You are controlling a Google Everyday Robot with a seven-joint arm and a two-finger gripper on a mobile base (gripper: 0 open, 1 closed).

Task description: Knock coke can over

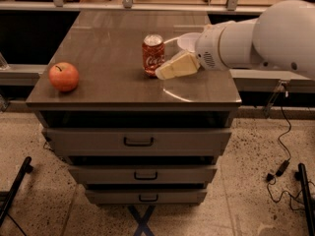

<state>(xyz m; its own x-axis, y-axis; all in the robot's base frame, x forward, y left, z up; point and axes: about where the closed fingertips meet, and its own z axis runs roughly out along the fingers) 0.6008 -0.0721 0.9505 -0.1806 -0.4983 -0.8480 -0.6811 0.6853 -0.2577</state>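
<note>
The coke can (153, 54), red with white script and a silver top, stands upright near the middle of the dark wooden cabinet top (108, 58). My gripper (163, 73) comes in from the right on a thick white arm (261, 36). Its cream fingers (179, 66) are well above the top, at about can height, and their tips only overlap the can's lower right side in the picture, not touching it.
A round red-orange apple (63, 76) sits at the cabinet top's front left. The cabinet has three drawers (138, 141) below. A bench with clutter runs along the back. Cables (283, 146) lie on the speckled floor at right.
</note>
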